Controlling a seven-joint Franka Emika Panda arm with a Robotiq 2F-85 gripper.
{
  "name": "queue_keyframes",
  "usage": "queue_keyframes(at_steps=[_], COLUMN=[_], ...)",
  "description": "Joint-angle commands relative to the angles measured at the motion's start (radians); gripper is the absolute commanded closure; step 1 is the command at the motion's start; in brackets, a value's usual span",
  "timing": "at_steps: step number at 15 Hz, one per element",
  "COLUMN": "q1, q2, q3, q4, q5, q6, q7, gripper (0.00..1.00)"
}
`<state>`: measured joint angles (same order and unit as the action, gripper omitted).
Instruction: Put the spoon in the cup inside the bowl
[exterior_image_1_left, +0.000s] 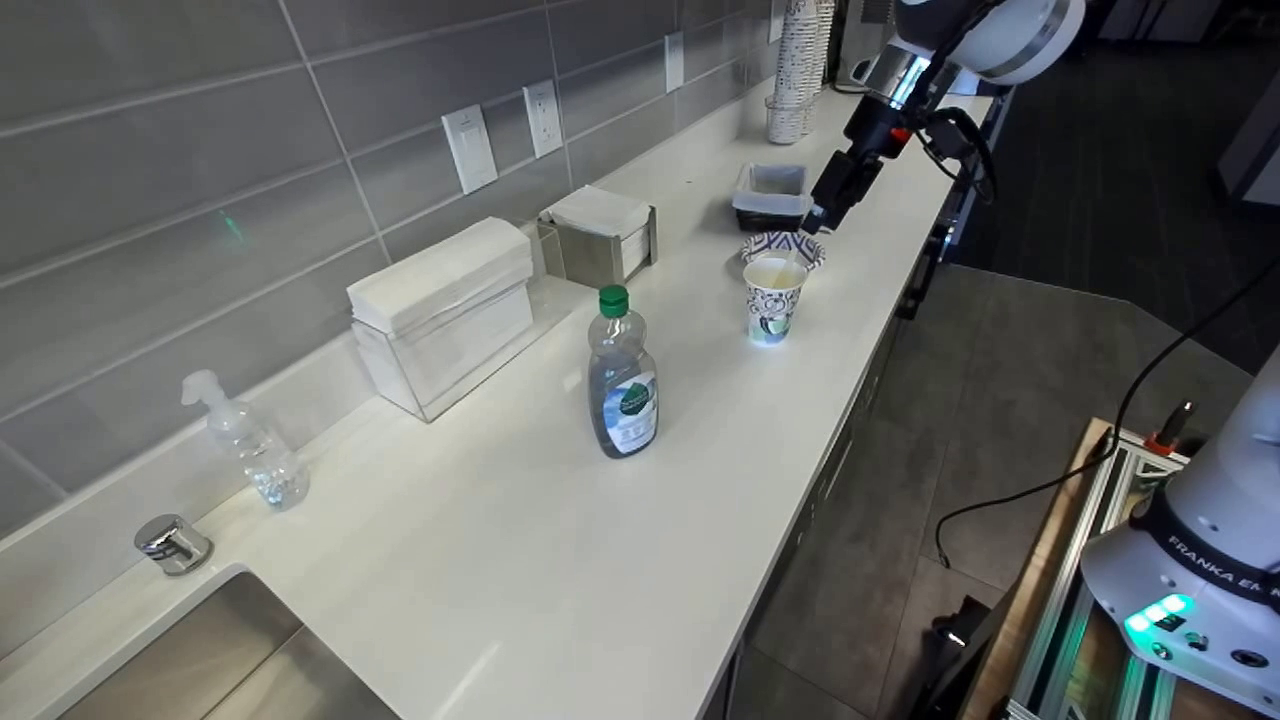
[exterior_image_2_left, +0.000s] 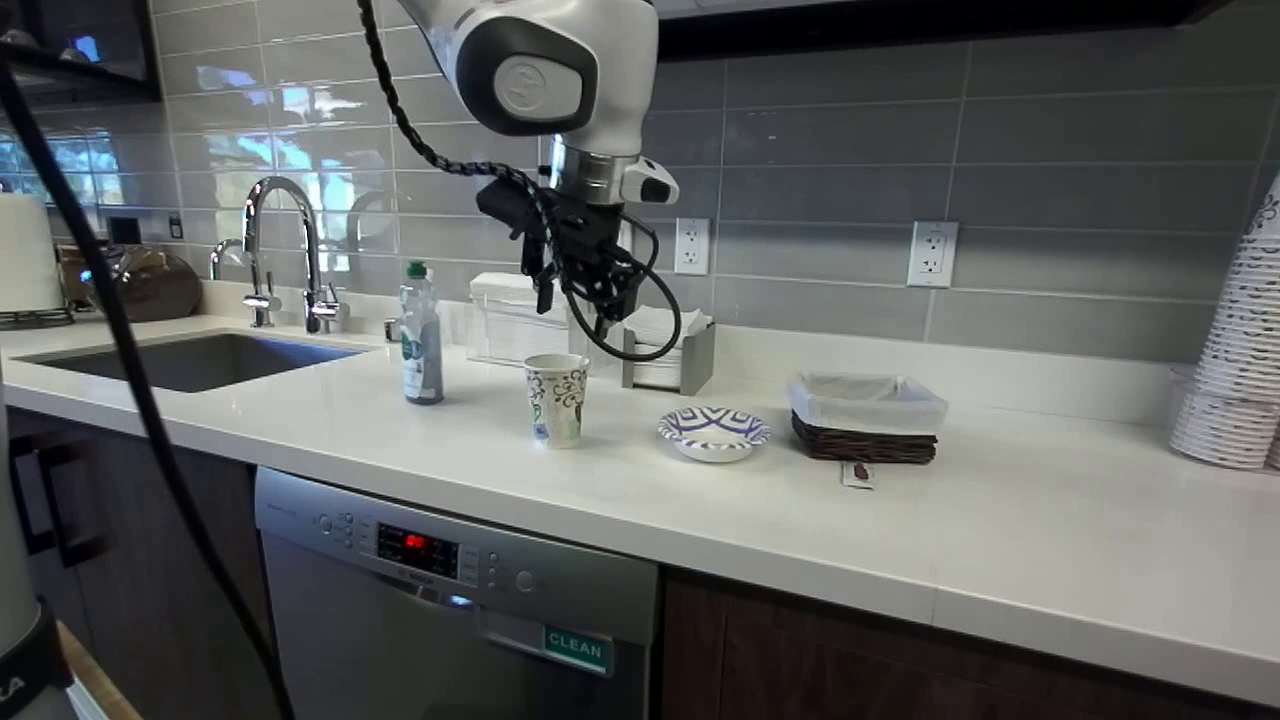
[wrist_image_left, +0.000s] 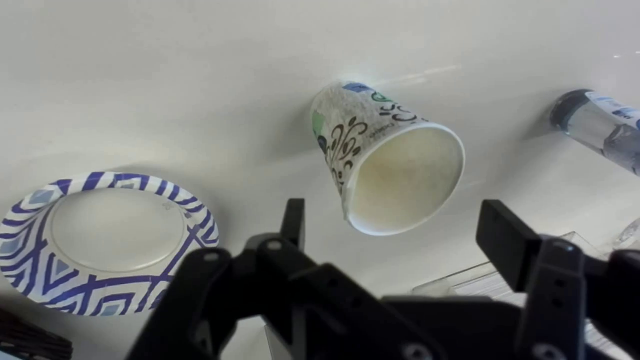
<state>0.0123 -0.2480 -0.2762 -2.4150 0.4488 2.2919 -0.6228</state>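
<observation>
The white cup with its printed pattern (exterior_image_1_left: 773, 305) stands upright on the counter in both exterior views (exterior_image_2_left: 557, 402). In the wrist view the cup (wrist_image_left: 365, 135) has its mouth towards me, between and beyond my fingertips. The bowl, white with a blue-patterned rim, sits beside the cup in both exterior views (exterior_image_1_left: 762, 244) (exterior_image_2_left: 712, 434) and at the left of the wrist view (wrist_image_left: 117, 230). My gripper (wrist_image_left: 395, 227) is open and empty, above the cup and apart from it. No spoon shows clearly; a faint pale sliver at the cup's rim in an exterior view cannot be identified.
A soap bottle with green cap (exterior_image_1_left: 624, 385) stands near the cup. Napkin holders (exterior_image_1_left: 445, 315) (exterior_image_1_left: 600, 240) line the wall. A lined basket (exterior_image_2_left: 866, 418) is beside the bowl, with a small packet (exterior_image_2_left: 857, 475) before it. Stacked cups (exterior_image_2_left: 1235, 350) and a sink (exterior_image_2_left: 190, 362) flank the counter.
</observation>
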Motion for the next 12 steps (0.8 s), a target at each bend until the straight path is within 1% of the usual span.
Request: queue_keyframes(at_steps=[1, 3, 6, 11, 12], q1=[0.003, -0.006, -0.019, -0.04, -0.043], q2=[0.086, 0.117, 0.157, 0.201, 0.206], q3=[0.009, 0.025, 0.045, 0.08, 0.085], q4=[0.056, 0.077, 0.104, 0.127, 0.131], q5=[0.085, 0.1, 0.111, 0.101, 0.103], q6=[0.002, -0.002, -0.017, -0.032, -0.042], q7=[-0.067, -0.067, -0.048, -0.021, -0.016], gripper=[0.16, 0.2, 0.19, 0.23, 0.25])
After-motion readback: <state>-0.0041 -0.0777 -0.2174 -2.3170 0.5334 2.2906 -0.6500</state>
